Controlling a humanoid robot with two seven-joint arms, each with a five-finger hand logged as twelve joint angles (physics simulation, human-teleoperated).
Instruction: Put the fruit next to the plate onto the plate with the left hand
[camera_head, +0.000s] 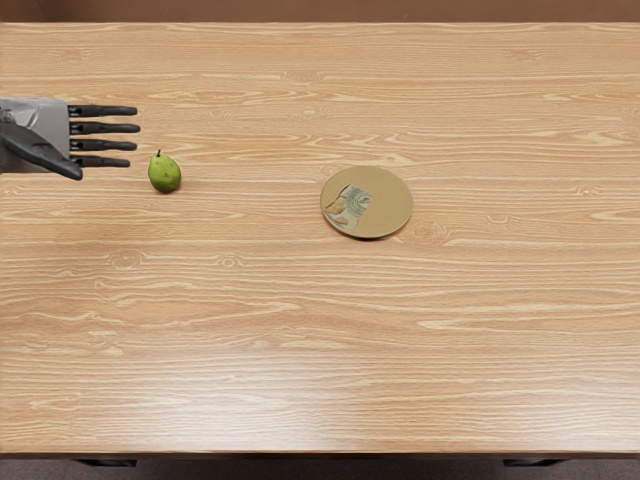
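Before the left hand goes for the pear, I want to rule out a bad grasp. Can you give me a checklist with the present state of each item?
1. Left hand open, fingers straight, holding nothing: ok.
2. Pear in full view, just off the fingertips and apart from them: ok.
3. Fingers point toward the pear's side of the table: ok.
4. Plate has room for the pear: ok.
5. Nothing stands between the pear and the plate: ok.
6. Whether the pear stands upright or lies on its side: cannot tell.
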